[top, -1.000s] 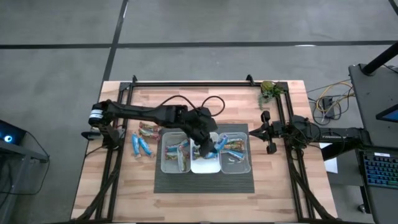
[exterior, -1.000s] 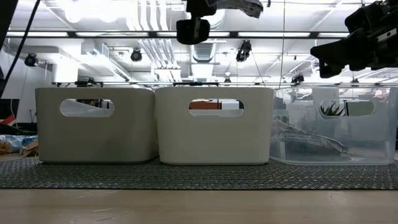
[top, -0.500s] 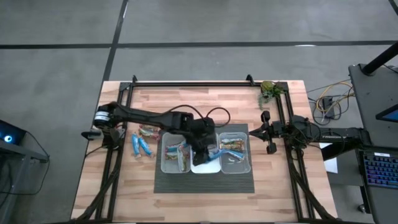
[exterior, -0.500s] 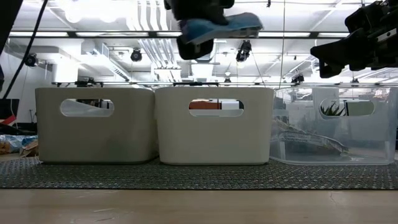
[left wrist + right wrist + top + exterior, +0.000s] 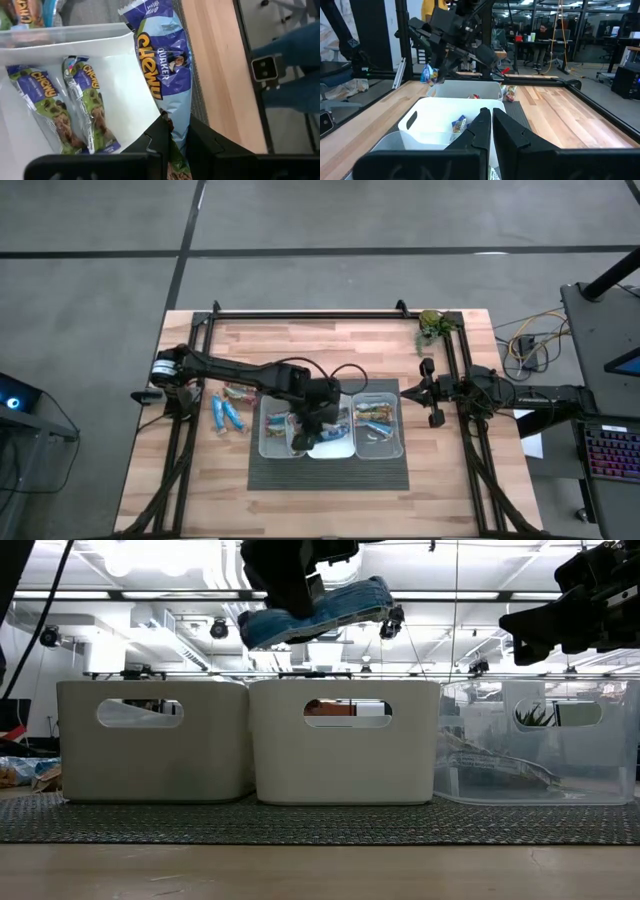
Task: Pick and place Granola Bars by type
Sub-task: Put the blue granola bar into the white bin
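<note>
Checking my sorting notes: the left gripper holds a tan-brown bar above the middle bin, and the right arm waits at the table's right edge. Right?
One thing is off: the bar in the left gripper is blue, as the left wrist view shows. It does hang above the middle bin, and the right gripper waits at the right edge.

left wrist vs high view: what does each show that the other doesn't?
Left wrist only: the print on the held blue bar, pinched at its end by the left pincer, and two green bars lying in the white middle bin.

High only: the whole layout, with three bins side by side on a dark mat, loose bars on the table left of them, a plant at the far right corner, and the right pincer parked right of the bins.

Both: the left pincer over the middle bin, holding a blue bar.
</note>
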Controlling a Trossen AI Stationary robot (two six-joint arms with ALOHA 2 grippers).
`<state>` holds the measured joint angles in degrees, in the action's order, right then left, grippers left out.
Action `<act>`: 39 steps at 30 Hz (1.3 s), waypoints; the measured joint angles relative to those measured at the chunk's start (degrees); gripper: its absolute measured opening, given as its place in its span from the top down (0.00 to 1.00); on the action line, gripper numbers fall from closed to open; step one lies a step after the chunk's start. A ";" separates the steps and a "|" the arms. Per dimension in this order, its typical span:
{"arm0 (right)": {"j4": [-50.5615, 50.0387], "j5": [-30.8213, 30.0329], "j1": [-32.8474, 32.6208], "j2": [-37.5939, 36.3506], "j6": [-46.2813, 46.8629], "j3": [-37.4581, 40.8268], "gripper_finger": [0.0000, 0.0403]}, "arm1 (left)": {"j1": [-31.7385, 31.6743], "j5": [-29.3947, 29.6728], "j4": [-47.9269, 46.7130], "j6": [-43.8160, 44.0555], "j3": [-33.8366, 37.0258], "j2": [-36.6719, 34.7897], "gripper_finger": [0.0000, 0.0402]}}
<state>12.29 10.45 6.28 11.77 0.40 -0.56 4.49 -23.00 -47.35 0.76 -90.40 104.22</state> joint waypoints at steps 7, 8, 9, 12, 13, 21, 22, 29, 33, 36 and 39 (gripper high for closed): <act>0.00 0.00 -0.02 0.00 0.00 0.00 0.98 | 0.28 0.01 0.87 -5.04 1.92 -0.02 0.92; 0.00 -0.01 -0.02 0.00 0.02 0.00 0.98 | 0.28 0.08 1.21 -5.23 1.98 -0.02 0.92; 0.00 -0.01 0.00 0.02 0.00 0.00 0.98 | 0.28 0.36 1.81 -5.23 2.03 -0.06 0.92; -0.01 -0.01 -0.01 0.02 0.00 0.00 0.98 | 0.28 1.32 3.80 -5.04 2.04 -0.07 0.92; -0.01 0.00 -0.01 0.02 0.00 0.00 0.98 | 0.28 1.63 4.28 -4.82 2.04 -0.07 0.92; -0.02 -0.01 -0.02 0.02 0.00 0.00 0.98 | 0.28 1.73 6.35 -4.68 2.45 -0.07 0.92; -0.01 0.00 -0.01 0.02 0.00 0.00 0.98 | 0.28 1.88 6.50 -4.68 2.46 -0.07 0.92; -0.02 0.00 -0.02 0.02 0.01 0.00 0.98 | 0.28 7.04 7.28 -0.07 2.46 -0.11 0.92; -0.02 0.00 -0.02 0.02 0.00 0.00 0.98 | 0.28 7.30 8.22 1.67 2.46 -0.11 0.92; 0.00 0.01 -0.02 0.02 0.00 0.00 0.98 | 0.28 7.28 8.26 1.67 2.46 -0.11 0.92; -0.01 0.01 -0.02 0.02 0.02 0.00 0.98 | 0.28 7.28 8.43 1.48 2.46 -0.11 0.92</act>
<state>12.29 10.46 6.26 11.79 0.42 -0.56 4.78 -15.73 -38.92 2.24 -87.94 104.12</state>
